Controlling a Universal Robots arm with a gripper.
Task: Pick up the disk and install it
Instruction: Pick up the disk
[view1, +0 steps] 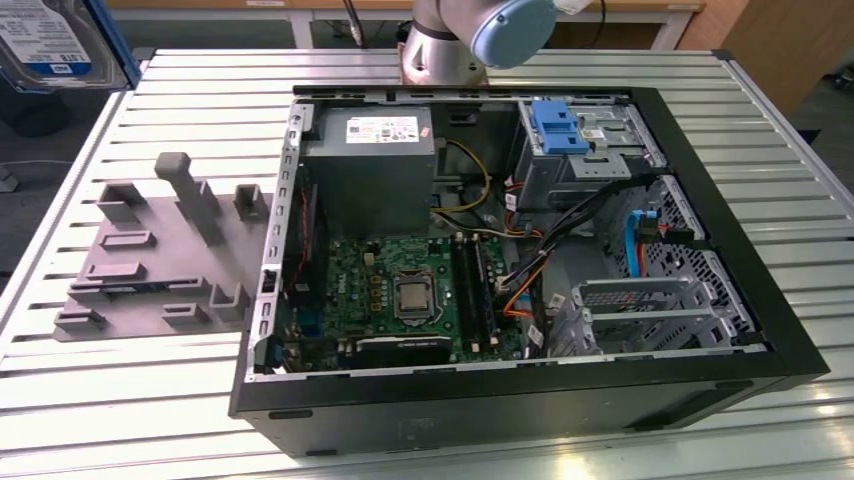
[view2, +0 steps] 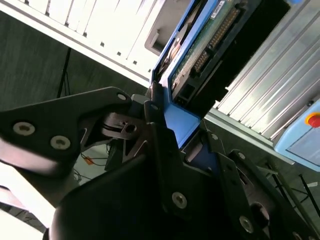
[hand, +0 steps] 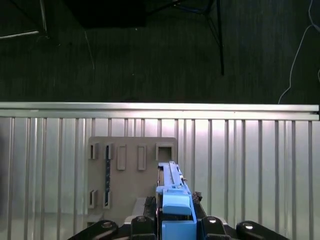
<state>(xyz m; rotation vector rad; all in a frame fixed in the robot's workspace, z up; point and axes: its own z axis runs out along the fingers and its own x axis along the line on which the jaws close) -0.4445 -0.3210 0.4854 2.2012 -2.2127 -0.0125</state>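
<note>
The disk, silver with a white-and-blue label and blue side rails, hangs in the air at the far upper corner of the exterior view's left, beyond the table's edge. In both wrist views my gripper is shut on it, the black fingers clamping a blue rail. The first wrist view shows the disk edge-on above the slatted table. The second wrist view shows its underside, with a green circuit board.
An open computer case lies on the slatted table, showing the motherboard, a grey power supply, a blue bracket and silver cages. A grey fixture board lies beside it on the exterior view's left.
</note>
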